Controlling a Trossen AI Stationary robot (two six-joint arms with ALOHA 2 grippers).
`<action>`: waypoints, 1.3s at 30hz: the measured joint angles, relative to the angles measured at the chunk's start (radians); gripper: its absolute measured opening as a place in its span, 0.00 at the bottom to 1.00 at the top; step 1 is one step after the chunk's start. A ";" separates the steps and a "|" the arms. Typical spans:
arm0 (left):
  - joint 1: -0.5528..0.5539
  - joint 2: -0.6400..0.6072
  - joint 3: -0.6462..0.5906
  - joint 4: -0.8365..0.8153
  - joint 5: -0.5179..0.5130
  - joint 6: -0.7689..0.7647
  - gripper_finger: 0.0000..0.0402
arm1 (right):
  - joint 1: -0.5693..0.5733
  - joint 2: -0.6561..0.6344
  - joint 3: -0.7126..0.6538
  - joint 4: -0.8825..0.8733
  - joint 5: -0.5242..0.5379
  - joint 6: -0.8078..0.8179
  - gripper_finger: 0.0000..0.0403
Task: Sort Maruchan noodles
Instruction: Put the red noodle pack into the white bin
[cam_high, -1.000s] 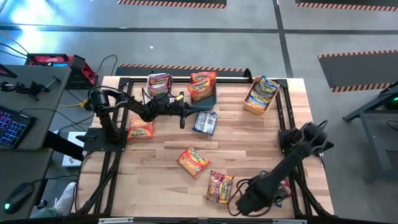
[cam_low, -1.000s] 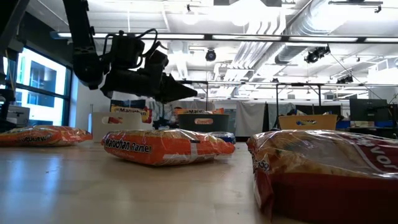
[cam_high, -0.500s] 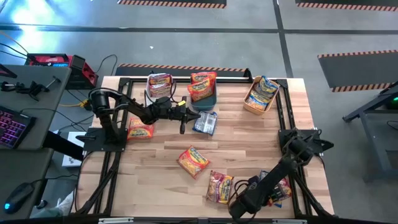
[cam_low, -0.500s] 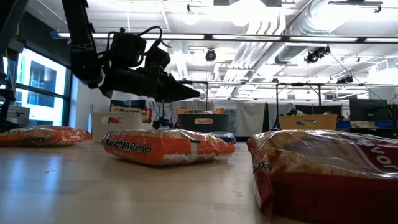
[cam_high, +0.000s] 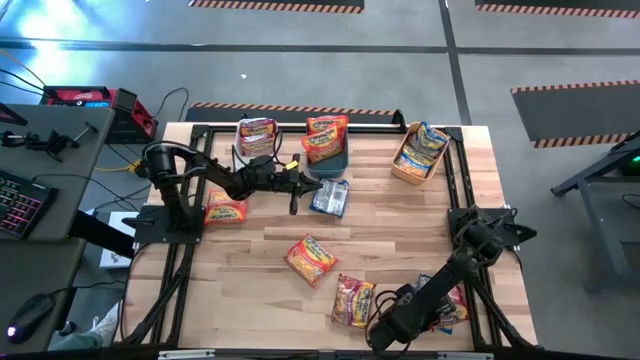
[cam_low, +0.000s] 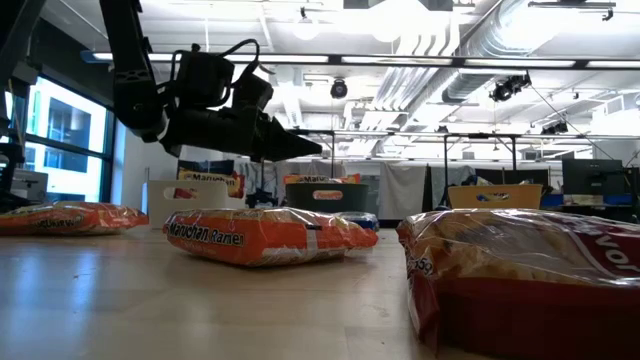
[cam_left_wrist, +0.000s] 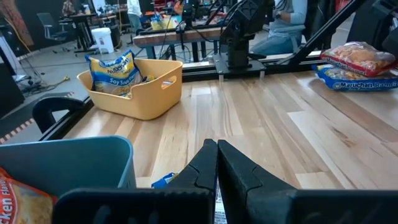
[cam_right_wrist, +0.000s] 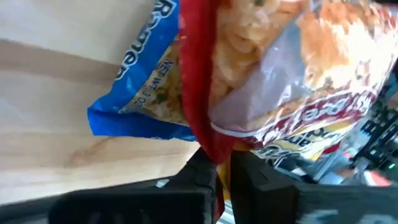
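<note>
Your right gripper (cam_right_wrist: 222, 163), at the table's five o'clock edge, has just snapped closed on the crinkly pink-red plastic noodle packet (cam_right_wrist: 292, 81), so lifting can follow; your left gripper (cam_high: 318, 183) hovers closed, empty, near eleven.

Glossy crinkled plastic noodle packets (cam_low: 262, 236)

Both arms are matte black with chunky, rounded joint housings and slim links. The left arm (cam_high: 215, 176) carries a looping black cable near its wrist. The left gripper (cam_left_wrist: 216, 167) ends in angular black wedge-shaped jaws.
</note>
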 joint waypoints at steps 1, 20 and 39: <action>0.000 0.000 0.000 0.001 0.000 0.000 0.00 | -0.006 -0.001 0.000 -0.003 -0.001 -0.020 0.03; 0.033 0.000 0.000 0.085 -0.001 0.026 0.00 | -0.246 -0.431 -0.001 -0.016 0.581 -0.130 0.00; 0.099 -0.002 -0.010 0.123 0.000 -0.024 0.00 | -0.705 -0.499 -0.020 0.229 0.781 -0.910 0.00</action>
